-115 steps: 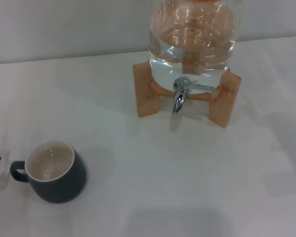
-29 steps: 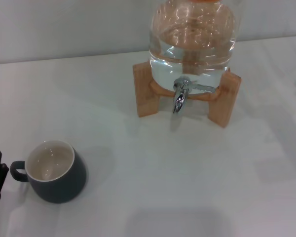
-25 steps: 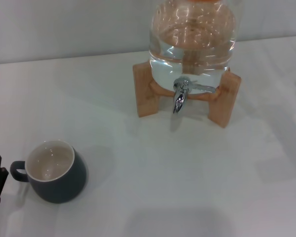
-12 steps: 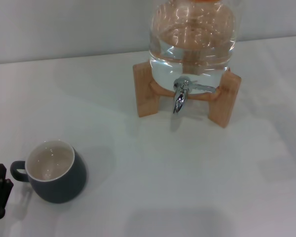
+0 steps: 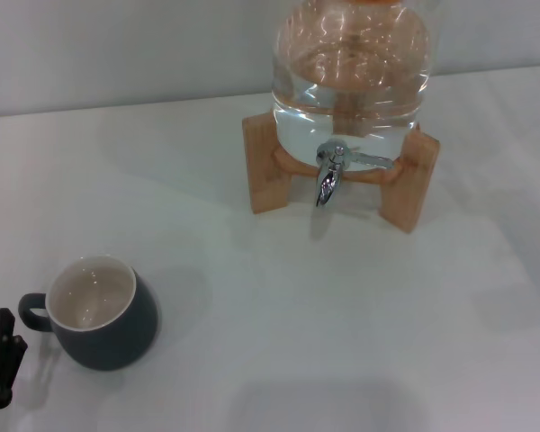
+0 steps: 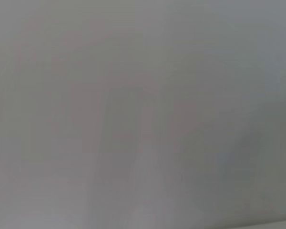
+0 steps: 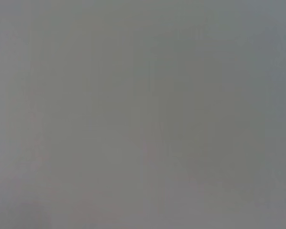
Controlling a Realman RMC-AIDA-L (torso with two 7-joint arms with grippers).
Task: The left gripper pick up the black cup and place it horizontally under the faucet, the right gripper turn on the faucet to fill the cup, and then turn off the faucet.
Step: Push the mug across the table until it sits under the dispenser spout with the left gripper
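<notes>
Nothing done yet: black cup (image 5: 97,313) upright, ungrasped, just beside left gripper (image 5: 2,364); finger state unclear. Faucet (image 5: 331,171) untouched. Right gripper unseen.

Slate-black cup (image 5: 103,337), cream-white inside

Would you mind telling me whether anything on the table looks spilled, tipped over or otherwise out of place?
Nothing stands out. The black cup sits upright and empty on the table, well away from the faucet, which shows no water running. The left gripper is beside the cup's handle, not touching it.
</notes>
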